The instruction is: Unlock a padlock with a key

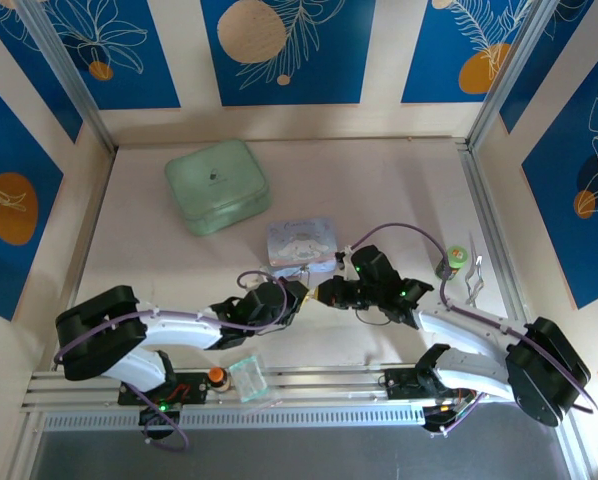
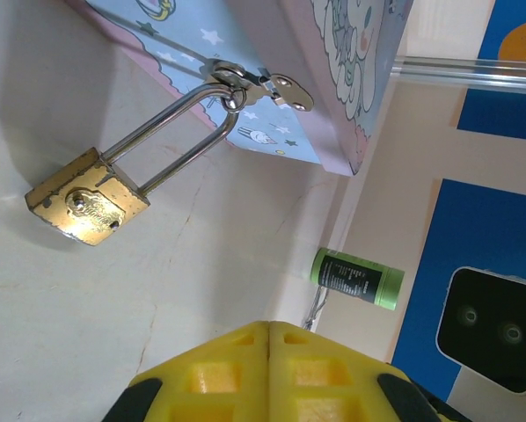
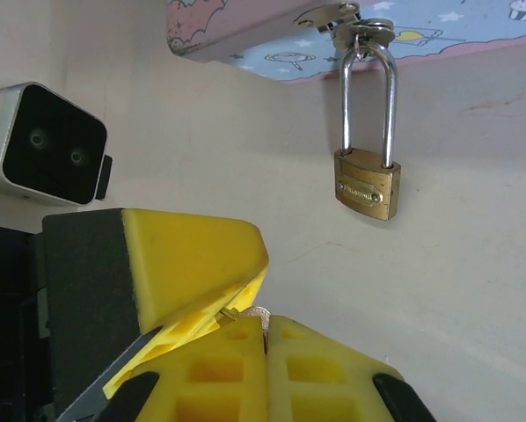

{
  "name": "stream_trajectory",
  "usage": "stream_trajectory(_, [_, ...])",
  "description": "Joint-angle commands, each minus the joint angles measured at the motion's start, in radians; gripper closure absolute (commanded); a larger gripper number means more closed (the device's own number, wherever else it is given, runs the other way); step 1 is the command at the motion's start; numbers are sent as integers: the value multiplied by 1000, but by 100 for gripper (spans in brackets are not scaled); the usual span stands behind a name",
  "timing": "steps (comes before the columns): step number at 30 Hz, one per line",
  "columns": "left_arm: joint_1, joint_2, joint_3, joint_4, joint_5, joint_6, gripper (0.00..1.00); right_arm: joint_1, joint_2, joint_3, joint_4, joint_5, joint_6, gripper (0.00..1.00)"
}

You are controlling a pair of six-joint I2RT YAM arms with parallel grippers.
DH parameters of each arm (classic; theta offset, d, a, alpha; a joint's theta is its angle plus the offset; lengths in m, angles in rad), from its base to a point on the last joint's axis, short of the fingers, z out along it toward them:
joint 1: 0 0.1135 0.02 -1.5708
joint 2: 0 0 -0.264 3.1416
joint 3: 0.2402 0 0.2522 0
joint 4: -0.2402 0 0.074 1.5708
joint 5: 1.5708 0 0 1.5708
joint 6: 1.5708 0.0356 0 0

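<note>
Padlock [image 3: 367, 183] not yet opened, key-regrip step by my read; green tin [image 1: 217, 186] and smaller pastel tin [image 1: 301, 243] both closed, contents hidden; the padlock hangs shut off the pastel tin's hasp [image 2: 281, 88], body on the table [image 1: 399, 200]. My right gripper [image 3: 265, 323] pinches the key [image 3: 252, 313]; left gripper [image 2: 269, 330] pressed together, tip against the key, hold unclear; next needs the key tip lined up with the padlock body.

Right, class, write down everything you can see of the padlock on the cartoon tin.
The padlock is small: a squat, scuffed brass-coloured body with an embossed mark on its face, and a long, thin silvery U-shaped shackle. Both shackle legs sit in the body, so it looks locked. The shackle loops through the metal hasp on the pastel tin; the body seems to rest on the pale table, pointing away from the tin. Nothing else touches it.
</note>
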Motion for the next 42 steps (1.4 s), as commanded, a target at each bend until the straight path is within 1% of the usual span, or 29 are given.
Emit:
stream_trajectory(1, [1,-29,11,-43,-22,80,100,-9,-43,-19,79,-61,-32,69])
stream_trajectory(2, [9,-43,11,-35,-30,149,100,-25,-62,-24,98,-78,-44,46])
stream_trajectory(3, [23,-59,16,-40,-24,218,100,-41,-82,-25,95,-82,-56,31])
stream_trajectory(4, [46,-84,28,-71,-1,298,100,-69,-109,-26,98,-100,-73,23])
stream_trajectory(5, [73,-107,40,-84,33,392,100,-103,-134,-32,117,-143,-97,18])
stream_trajectory(6, [95,-133,47,-80,67,485,100,-138,-152,-35,139,-191,-121,18])
stream_trajectory(7, [118,-164,60,-99,112,574,100,-181,-165,-35,164,-268,-146,18])
stream_trajectory(9, [164,-216,89,-122,223,751,100,-255,-172,-23,194,-401,-183,19])
stream_trajectory(11, [203,-273,141,-213,329,905,100,-304,-171,-13,241,-520,-211,21])
stream_trajectory(13, [235,-312,183,-258,454,1030,100,-316,-171,7,260,-578,-236,23])
stream_trajectory(14, [244,-332,200,-282,502,1088,100,-312,-172,18,270,-598,-252,26])
stream_trajectory(16, [259,-363,230,-321,571,1167,100,-298,-173,24,319,-613,-257,32])
stream_trajectory(20, [281,-390,254,-299,678,1222,100,-255,-170,31,429,-602,-246,38])
stream_trajectory(23, [284,-395,268,-283,709,1228,100,-234,-173,32,493,-586,-232,45])
stream_trajectory(31, [284,-415,287,-280,699,1216,100,-188,-173,61,495,-567,-263,64])
stream_trajectory(37, [284,-420,272,-237,682,1178,100,-159,-162,59,495,-548,-272,65])
stream_trajectory(42, [283,-413,269,-199,707,1153,100,-148,-134,58,538,-522,-259,70])
